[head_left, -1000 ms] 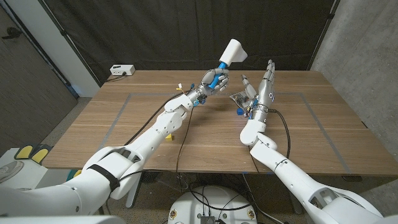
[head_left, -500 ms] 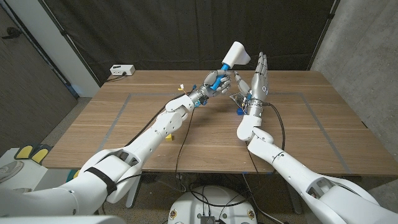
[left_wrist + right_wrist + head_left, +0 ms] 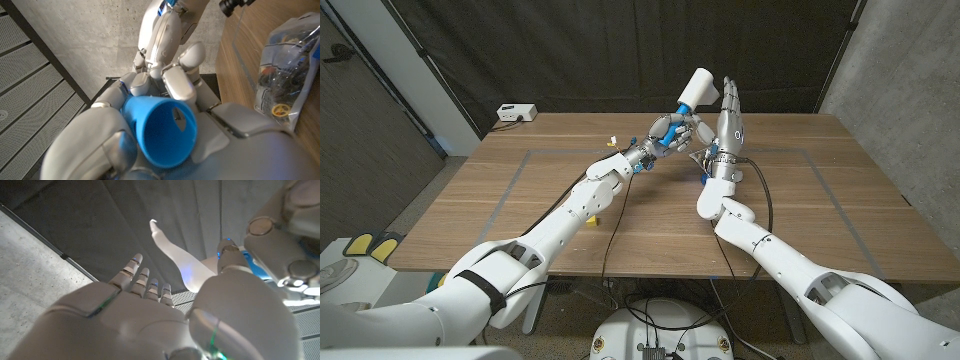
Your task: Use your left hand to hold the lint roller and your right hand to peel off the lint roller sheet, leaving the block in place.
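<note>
Over the last second the right robot hand (image 3: 729, 112), fingers spread and empty, has moved closer to the lint roller (image 3: 694, 91) gripped aloft by the left robot hand (image 3: 669, 131), so peeling seems imminent.

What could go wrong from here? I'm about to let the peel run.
The left hand grips only the lint roller's blue handle, raised above the table, so a pull may twist it loose. The right hand is open beside the white roll and could knock it instead of catching a sheet.
</note>
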